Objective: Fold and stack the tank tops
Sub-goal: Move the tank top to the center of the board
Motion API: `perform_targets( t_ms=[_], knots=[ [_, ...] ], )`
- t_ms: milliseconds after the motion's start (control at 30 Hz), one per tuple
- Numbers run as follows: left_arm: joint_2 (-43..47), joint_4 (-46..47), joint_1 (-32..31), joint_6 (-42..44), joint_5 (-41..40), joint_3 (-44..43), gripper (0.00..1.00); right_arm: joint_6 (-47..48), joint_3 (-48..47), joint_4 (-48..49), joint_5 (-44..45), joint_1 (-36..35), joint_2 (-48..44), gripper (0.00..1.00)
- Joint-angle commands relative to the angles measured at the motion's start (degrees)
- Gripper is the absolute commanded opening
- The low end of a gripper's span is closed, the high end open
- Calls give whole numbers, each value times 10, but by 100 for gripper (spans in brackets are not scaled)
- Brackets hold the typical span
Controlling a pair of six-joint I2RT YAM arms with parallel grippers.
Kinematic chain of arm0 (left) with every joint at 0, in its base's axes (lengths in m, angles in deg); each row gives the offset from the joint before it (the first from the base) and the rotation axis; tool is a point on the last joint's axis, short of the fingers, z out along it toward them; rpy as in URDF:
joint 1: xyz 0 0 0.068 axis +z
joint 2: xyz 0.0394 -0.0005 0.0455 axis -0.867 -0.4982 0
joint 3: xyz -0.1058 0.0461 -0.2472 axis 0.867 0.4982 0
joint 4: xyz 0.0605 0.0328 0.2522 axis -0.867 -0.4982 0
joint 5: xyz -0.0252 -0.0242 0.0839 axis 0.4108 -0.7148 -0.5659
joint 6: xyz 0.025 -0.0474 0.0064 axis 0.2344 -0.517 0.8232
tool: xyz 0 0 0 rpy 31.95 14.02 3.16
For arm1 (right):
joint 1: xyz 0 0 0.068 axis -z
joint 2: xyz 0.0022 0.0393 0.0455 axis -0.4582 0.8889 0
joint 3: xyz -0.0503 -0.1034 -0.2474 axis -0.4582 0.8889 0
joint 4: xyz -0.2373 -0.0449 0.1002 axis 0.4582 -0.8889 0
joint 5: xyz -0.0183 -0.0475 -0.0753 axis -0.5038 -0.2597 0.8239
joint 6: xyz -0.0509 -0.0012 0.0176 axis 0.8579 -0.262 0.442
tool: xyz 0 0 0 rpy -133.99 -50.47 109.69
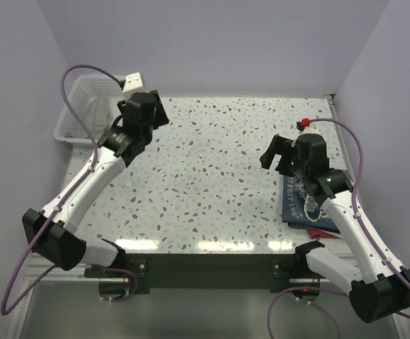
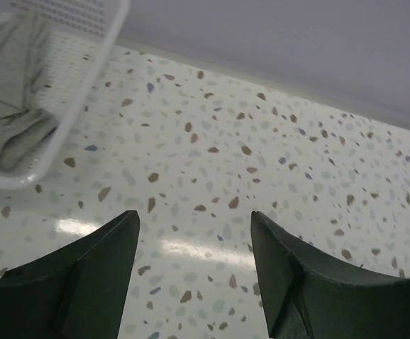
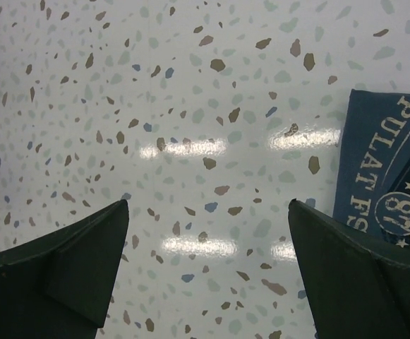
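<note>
Your navy top (image 3: 384, 183) lies folded flat just to the right of the fingers of the right gripper (image 3: 208, 208). A red top (image 1: 324, 232) peeks out beneath it, so two pieces look stacked. The grey top (image 2: 10, 106) is what's left: it sits crumpled in the basket (image 2: 85, 92), up and to the left of the fingers of the left gripper (image 2: 194, 222), not yet folded. Nothing else shows in the basket, though you only see a corner of it. Both grippers are spread wide and hold nothing, hovering over the speckled table (image 1: 205, 176). I'd judge you roughly two-thirds through, with the grey one to fetch, fold and stack
</note>
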Motion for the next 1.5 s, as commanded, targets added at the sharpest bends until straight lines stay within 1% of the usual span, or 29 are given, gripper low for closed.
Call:
perform_targets(
  t_ms=[0, 67, 100, 167, 200, 267, 300, 333, 367, 400, 433, 467, 500, 567, 600, 667, 767, 867, 1000, 1133, 1333, 1400, 1467],
  knots=[
    [-67, 22, 108, 15, -58, -59, 70, 6, -14, 20, -38, 1, 2, 99],
    [-102, 41, 148, 25, -85, -70, 72, 7, -13, 22, -38, 1, 7, 99],
    [-143, 40, 188, 21, -89, -90, 72, 7, -13, 22, -42, 1, 9, 99],
    [-183, 49, 222, 18, -95, -109, 73, 9, -16, 23, -54, 1, 14, 99],
    [-227, 51, 247, 21, -97, -133, 74, 8, -14, 24, -57, 1, 15, 99],
    [-275, 37, 268, 27, -99, -171, 76, 7, -11, 30, -70, 1, 17, 99],
    [-325, 33, 283, 33, -98, -214, 76, 6, -10, 31, -74, 0, 20, 99],
    [-352, 26, 288, 38, -103, -238, 77, 6, -8, 32, -84, 0, 21, 99],
    [-378, 11, 298, 45, -111, -290, 79, 5, -4, 36, -89, 0, 22, 99],
    [-429, 1, 302, 46, -111, -316, 80, 4, -2, 37, -92, 0, 22, 99],
    [-455, -10, 306, 44, -118, -342, 80, 4, 0, 42, -99, -1, 22, 99],
    [-479, -39, 312, 38, -124, -394, 81, 4, 2, 42, -103, 0, 22, 99],
    [-522, -52, 315, 32, -125, -417, 81, 4, 4, 43, -105, -1, 22, 99],
    [-553, -68, 316, 12, -135, -454, 82, 4, 8, 45, -106, -1, 19, 99],
    [-572, -65, 331, 7, -136, -456, 82, 5, 10, 45, -107, -1, 18, 98],
    [-585, -48, 332, 8, -159, -461, 84, 6, 13, 45, -110, -1, 15, 99],
    [-594, -14, 335, 31, -163, -461, 84, 8, 18, 45, -112, -2, 12, 99],
    [-601, -14, 334, 36, -165, -469, 84, 5, 24, 54, -114, -1, 14, 99],
    [-596, 3, 335, 47, -165, -456, 83, -1, 23, 59, -129, -1, 22, 99],
    [-610, 26, 335, 96, -169, -465, 79, -3, 25, 62, -131, -1, 24, 99],
    [-637, 85, 335, 189, -126, -485, 79, -5, 23, 67, -132, -2, 28, 99],
    [-640, 94, 339, 187, -116, -472, 79, -4, 19, 65, -133, -1, 32, 99],
    [-653, 101, 339, 196, -125, -479, 79, -3, 17, 60, -132, -2, 35, 99]
  ],
)
